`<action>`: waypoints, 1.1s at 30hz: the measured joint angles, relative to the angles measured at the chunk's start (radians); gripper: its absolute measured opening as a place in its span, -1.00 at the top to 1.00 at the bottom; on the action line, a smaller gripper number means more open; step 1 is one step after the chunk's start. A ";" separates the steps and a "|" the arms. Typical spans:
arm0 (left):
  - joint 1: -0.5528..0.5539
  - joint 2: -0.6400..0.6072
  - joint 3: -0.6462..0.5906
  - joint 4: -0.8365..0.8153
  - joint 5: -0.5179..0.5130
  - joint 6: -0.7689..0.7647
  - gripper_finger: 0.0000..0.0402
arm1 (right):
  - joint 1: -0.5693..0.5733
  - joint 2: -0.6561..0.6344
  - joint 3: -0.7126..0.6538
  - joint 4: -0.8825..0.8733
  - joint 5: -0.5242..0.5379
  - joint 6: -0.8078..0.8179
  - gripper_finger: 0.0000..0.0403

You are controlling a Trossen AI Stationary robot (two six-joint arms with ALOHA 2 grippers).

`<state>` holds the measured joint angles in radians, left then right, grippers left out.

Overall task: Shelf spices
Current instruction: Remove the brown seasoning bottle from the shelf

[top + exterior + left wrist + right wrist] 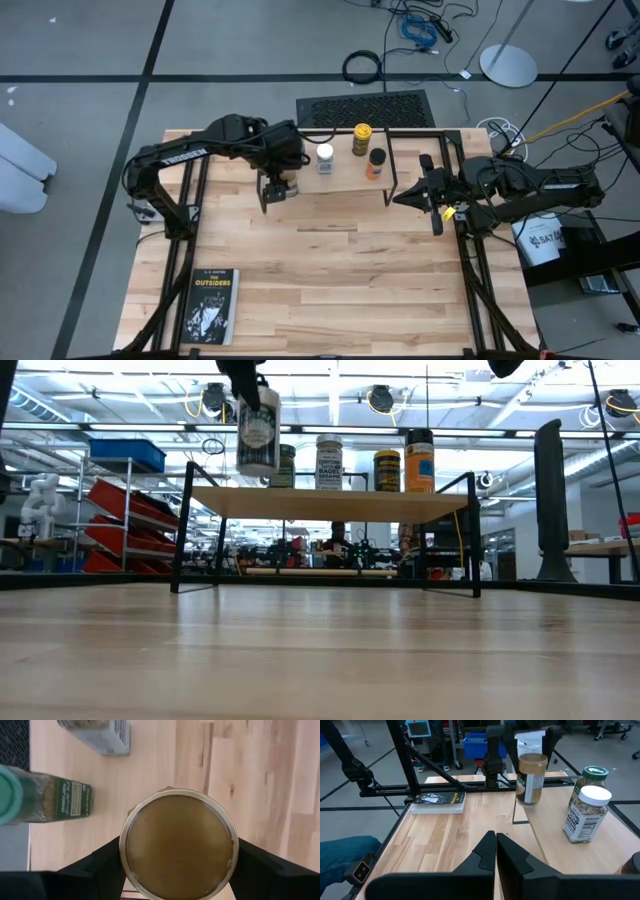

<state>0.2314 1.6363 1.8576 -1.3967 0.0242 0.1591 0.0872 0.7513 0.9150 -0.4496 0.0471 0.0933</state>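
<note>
The shelf [350, 178], a light plank on black wire legs, stands at the table's far middle. On it stand the white-lidded jar [325, 155], the yellow-lidded jar [362, 133], the black-lidded orange jar [376, 162] and the green-lidded jar [286, 465]. My left gripper [277, 187] is shut on the tan-lidded jar [258, 430], a little above the plank's left near edge. My right gripper [496, 842] is shut and empty, high by the shelf's right near corner [398, 199]. My left gripper pinches the tan-lidded jar at its top, one finger [102, 862] on each side of the lid's rim [125, 845]. The fingers come from above, pointing down. The jar hangs upright below them, lifted clear of the plank [330, 502].
A book [212, 305] lies at the table's near left corner. A black grille mat [365, 108] lies just beyond the shelf at the far edge. Black rails [190, 200] run along both table sides. Bare wood lies between the shelf and the near edge.
</note>
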 joint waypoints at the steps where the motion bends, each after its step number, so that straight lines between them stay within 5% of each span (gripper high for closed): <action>1: -0.006 0.000 0.011 -0.001 0.000 -0.006 -0.39 | 0.000 0.000 0.000 -0.002 0.000 0.000 1.00; 15: -0.170 -0.002 0.168 -0.109 0.011 -0.281 -0.39 | 0.000 0.000 0.000 -0.035 0.001 0.019 1.00; 21: -0.322 0.003 0.167 -0.090 0.023 -0.385 -0.39 | 0.000 0.000 0.000 -0.035 0.006 0.019 1.00; 33: -0.536 0.065 0.051 0.117 -0.123 -0.494 -0.39 | 0.000 0.000 0.000 -0.033 0.005 0.036 1.00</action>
<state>-0.3043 1.7011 1.9081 -1.2798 -0.0988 -0.3344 0.0872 0.7511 0.9146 -0.4829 0.0521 0.1295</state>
